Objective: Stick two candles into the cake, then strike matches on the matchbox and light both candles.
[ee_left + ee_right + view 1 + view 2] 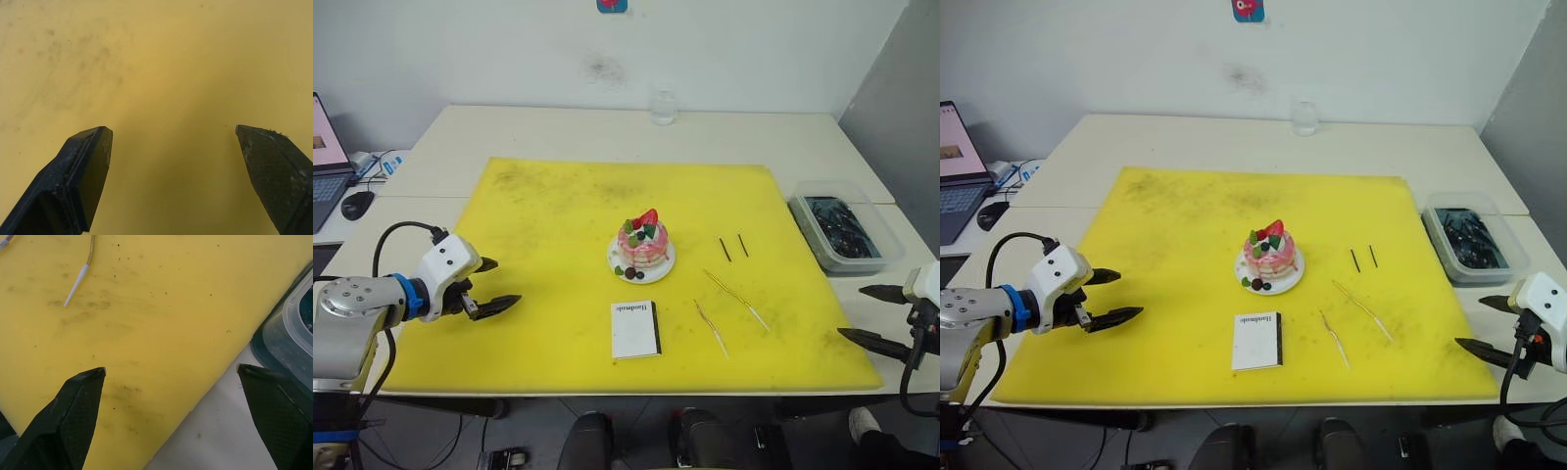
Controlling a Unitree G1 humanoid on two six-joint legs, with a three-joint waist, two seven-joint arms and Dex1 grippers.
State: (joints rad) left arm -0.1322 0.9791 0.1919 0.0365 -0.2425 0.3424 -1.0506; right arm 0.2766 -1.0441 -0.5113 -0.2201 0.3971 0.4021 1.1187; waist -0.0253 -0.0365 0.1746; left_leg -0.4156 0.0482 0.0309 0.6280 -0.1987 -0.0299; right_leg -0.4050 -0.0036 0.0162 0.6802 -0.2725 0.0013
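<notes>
Lying flat near the middle of a yellow mat (558, 215), slightly toward its right half: the cake (642, 244), small, round, pink-and-white layered, sitting on a small white plate (665, 264) and carrying a red strawberry with green and dark berries on top.

Resting just in front of the cake, on the near side: the matchbox (635, 329), flat, white, rectangular, long axis running from the near edge toward the cake, black striking strip along its right edge, small black lettering at its far end.

Lying right of the matchbox: the candles (736, 297), two very thin, golden, slightly wavy sticks, both flat on the mat, each slanting from far-left to near-right; the nearer one sitting beside the matchbox, the other further right. Showing in the right wrist view: a white tip on one candle end.

Lying right of the cake, beyond the candles: the matches (733, 247), two short, straight, dark sticks, side by side and roughly parallel, pointing away from the near edge.

Hovering over the mat's left edge: the left gripper (492, 285), black fingers spread apart, holding nothing.

Hanging by the mat's near right corner: the right gripper (1483, 327), fingers likewise spread wide, empty.

Standing off the mat's right edge on the pale table (607, 132): a translucent plastic tub (847, 231) with dark contents.
</notes>
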